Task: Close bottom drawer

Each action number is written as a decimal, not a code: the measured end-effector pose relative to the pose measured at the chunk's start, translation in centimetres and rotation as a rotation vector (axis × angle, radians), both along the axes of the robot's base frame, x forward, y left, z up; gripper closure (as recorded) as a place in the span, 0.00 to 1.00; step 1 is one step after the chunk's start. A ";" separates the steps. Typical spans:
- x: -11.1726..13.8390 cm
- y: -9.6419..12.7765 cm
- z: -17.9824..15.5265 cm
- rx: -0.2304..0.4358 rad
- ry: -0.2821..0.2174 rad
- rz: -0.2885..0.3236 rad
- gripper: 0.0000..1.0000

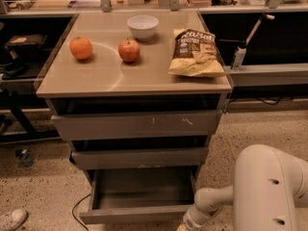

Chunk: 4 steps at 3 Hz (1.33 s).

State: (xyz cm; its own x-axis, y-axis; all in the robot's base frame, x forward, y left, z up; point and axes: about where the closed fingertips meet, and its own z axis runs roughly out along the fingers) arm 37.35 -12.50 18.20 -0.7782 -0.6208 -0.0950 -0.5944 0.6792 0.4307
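- The gripper [186,223] sits at the bottom edge of the view, about 6 o'clock, at the end of the white arm [267,189]. Most of it is cut off, so I cannot tell whether it is open or closed.
- It lies just beside the right end of the bottom drawer [130,214], at the drawer's 4 o'clock.
- That drawer is pulled well out, its tray empty, below the middle drawer [139,158] and the scratched top drawer [137,125].
- To close it well, I judge the push should land flat on the front panel nearer its centre and run straight toward 12 o'clock. A push at the corner could skew the tray and jam it.
- A gentle push should also keep the apple [129,50] and orange [81,47] on the cabinet top [110,78] from rolling.
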 end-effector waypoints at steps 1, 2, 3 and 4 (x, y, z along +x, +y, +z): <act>0.0 0.0 0.0 0.000 0.000 0.000 0.66; 0.1 0.3 0.1 -0.012 -0.017 0.012 0.89; 1.3 1.2 0.9 -0.020 -0.059 0.032 1.00; 2.7 2.0 1.6 -0.029 -0.096 0.050 1.00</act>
State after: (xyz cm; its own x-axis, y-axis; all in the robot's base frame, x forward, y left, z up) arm 40.03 -10.47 19.83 -0.7345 -0.6621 -0.1487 -0.6652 0.6592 0.3507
